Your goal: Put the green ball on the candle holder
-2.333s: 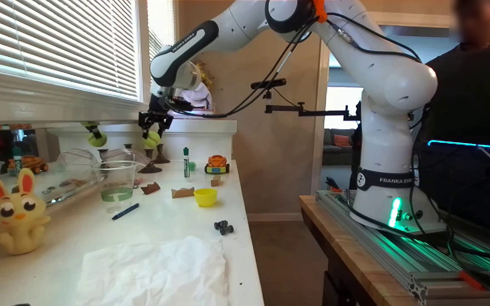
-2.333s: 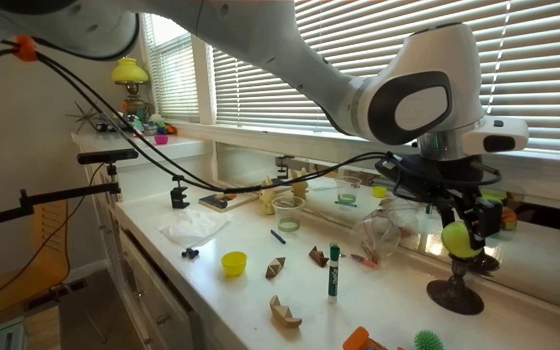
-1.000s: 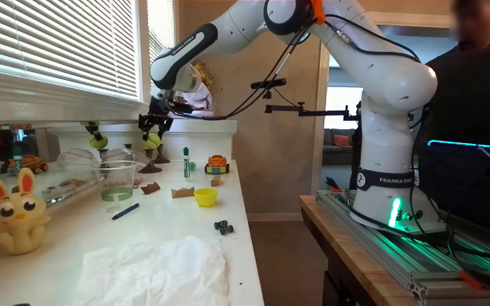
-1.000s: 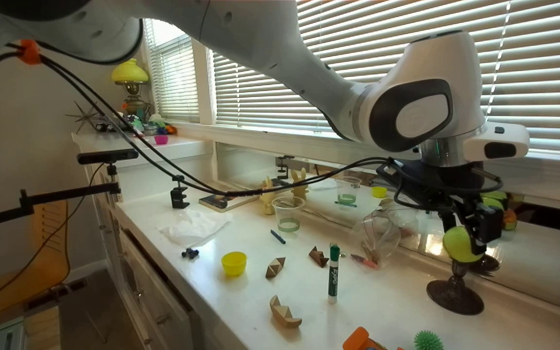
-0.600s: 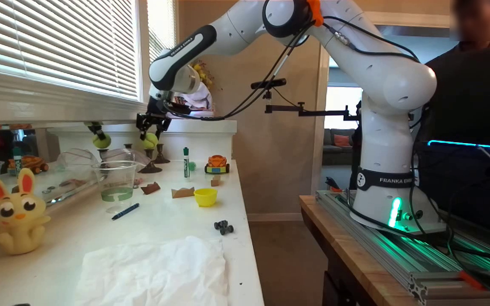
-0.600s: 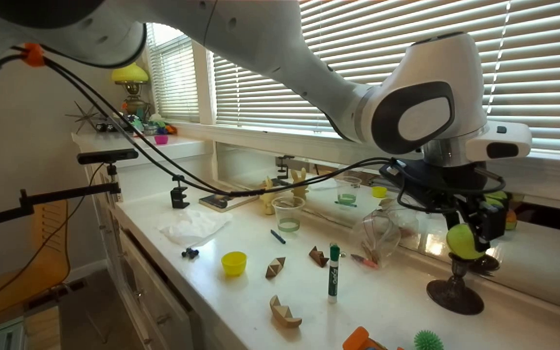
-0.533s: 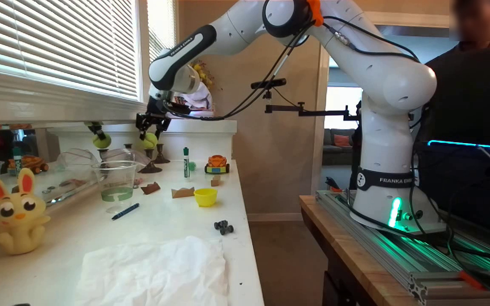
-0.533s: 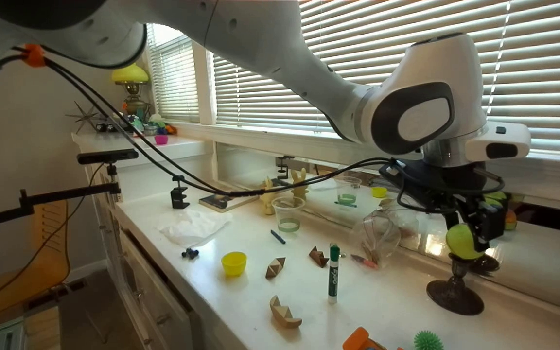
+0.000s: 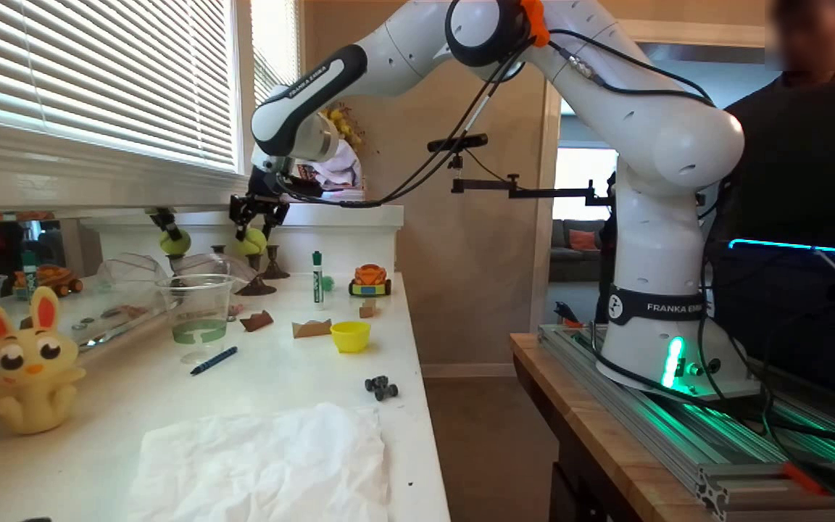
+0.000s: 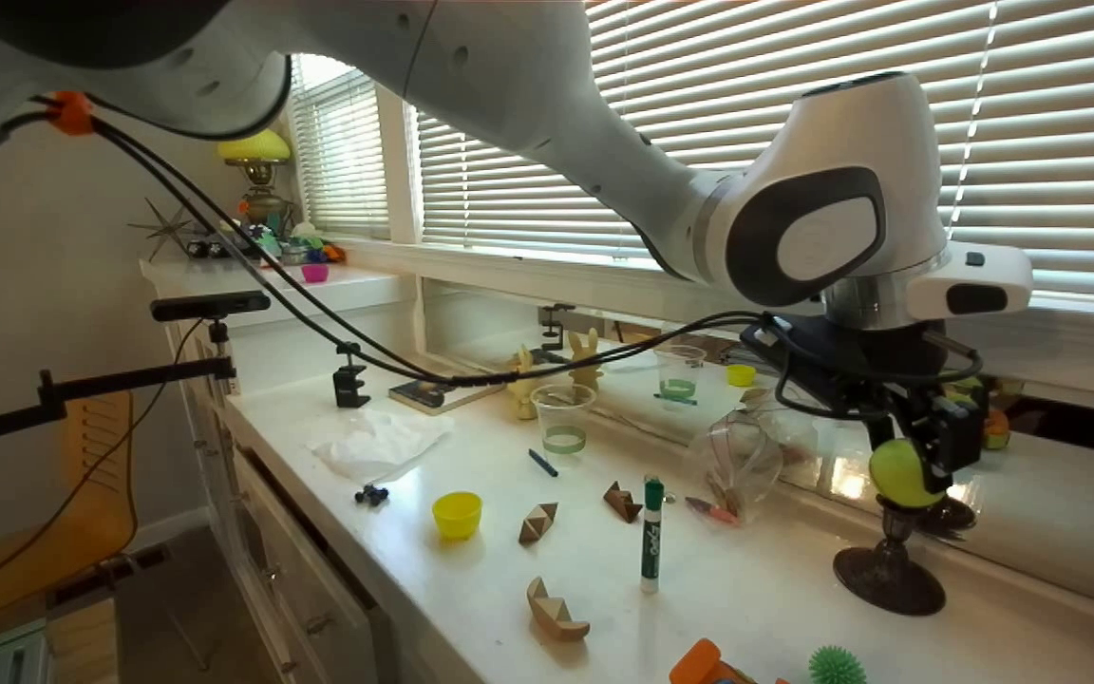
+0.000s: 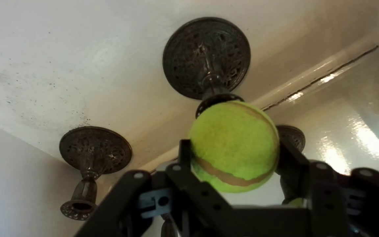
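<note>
The yellow-green ball [image 11: 235, 154] is held between both fingers of my gripper [image 11: 235, 144], with a pad against each side. In both exterior views the ball [image 10: 896, 475] [image 9: 251, 243] is directly above a dark candle holder [image 10: 889, 578] [image 9: 256, 288], which stands upright on the white counter. The ball's underside is at the holder's top rim; I cannot tell whether they touch. In the wrist view the ball hides part of the holder's cup, and the holder's round base [image 11: 189, 62] shows beyond it.
A similar dark holder [image 11: 94, 151] stands beside it, also in an exterior view [image 9: 274, 267]. A mirror [image 10: 1060, 513] runs along the wall behind. A clear bag [image 10: 732, 465], a green marker [image 10: 650, 541], a clear cup [image 10: 563, 423] and a spiky green ball [image 10: 836, 665] are on the counter.
My gripper has come down slightly with the ball and shifted a little toward the mirror, bringing the ball down to the holder's top. The ball stays in the grip.
</note>
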